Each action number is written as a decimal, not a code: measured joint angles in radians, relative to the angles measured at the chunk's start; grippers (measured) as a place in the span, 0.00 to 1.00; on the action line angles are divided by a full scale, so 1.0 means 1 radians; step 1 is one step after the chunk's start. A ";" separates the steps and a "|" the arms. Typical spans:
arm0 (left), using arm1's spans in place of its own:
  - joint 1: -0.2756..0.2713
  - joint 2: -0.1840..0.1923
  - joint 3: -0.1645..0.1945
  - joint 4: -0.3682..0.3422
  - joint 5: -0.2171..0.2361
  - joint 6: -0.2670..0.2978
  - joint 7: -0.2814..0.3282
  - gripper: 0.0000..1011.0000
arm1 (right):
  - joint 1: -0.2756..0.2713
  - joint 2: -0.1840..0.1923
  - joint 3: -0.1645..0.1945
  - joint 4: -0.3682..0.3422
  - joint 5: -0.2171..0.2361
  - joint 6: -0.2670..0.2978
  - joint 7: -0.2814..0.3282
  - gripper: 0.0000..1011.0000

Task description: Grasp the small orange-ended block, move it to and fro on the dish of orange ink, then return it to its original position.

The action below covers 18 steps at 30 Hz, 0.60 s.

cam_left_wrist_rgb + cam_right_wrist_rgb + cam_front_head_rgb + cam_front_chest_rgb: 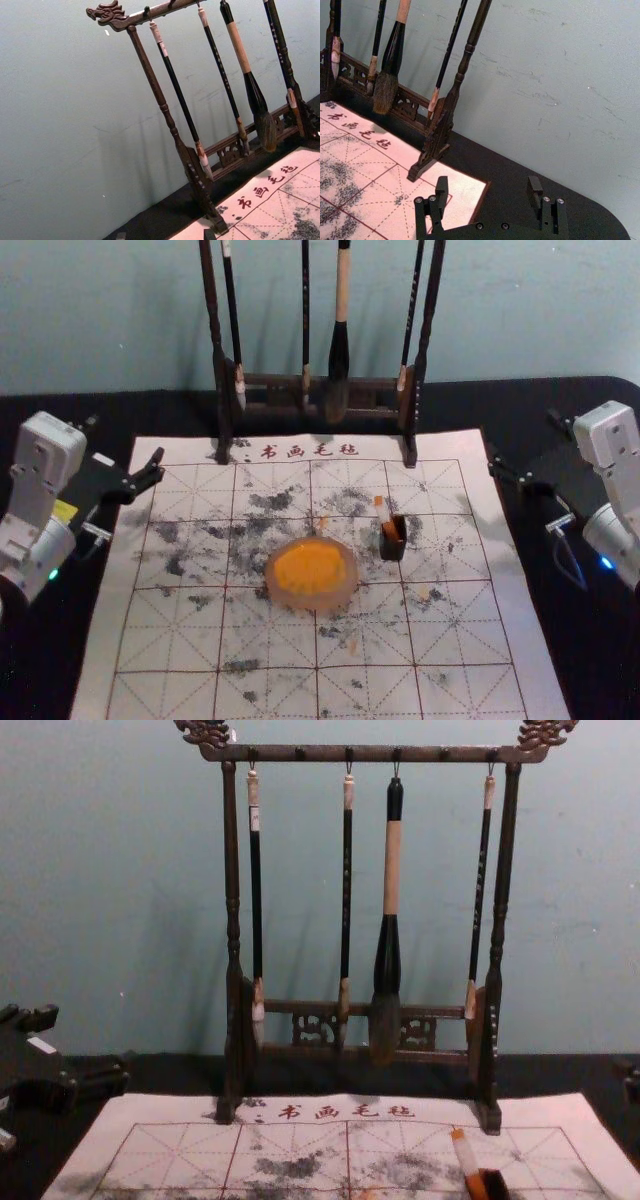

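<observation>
- The small block (380,508) tilts at the mouth of the dark holder (394,544), right of the orange ink dish (349,592); whether its foot sits inside or leans against the holder, I cannot tell.
- The right claw (488,184) stands wide and empty over the desk's right side; being nearer the block, it seems the better choice.
- The left claw (88,1046) is idle at the left, also spread wide and empty.
- The step in hand looks like the reach: come in from the right, clear of the brush rack (375,754).
- Match the claw to the block's tilt before closing, and grip the pale middle, since inky ends may slip.
- Close gently and evenly; a sideways nudge could tip the holder.
- Lift along the block's lean until it clears the rim, then carry it left to the dish.
</observation>
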 joint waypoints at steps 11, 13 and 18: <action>0.000 0.000 0.000 0.000 0.000 0.000 0.000 0.99 | 0.000 0.000 0.000 0.000 0.000 0.000 0.000 0.99; 0.000 0.000 0.000 0.000 0.000 0.000 0.000 0.99 | 0.000 0.000 0.000 0.000 0.000 0.000 0.000 0.99; 0.000 0.000 0.000 0.000 0.000 0.000 0.000 0.99 | 0.000 0.000 0.000 0.000 0.000 0.000 0.000 0.99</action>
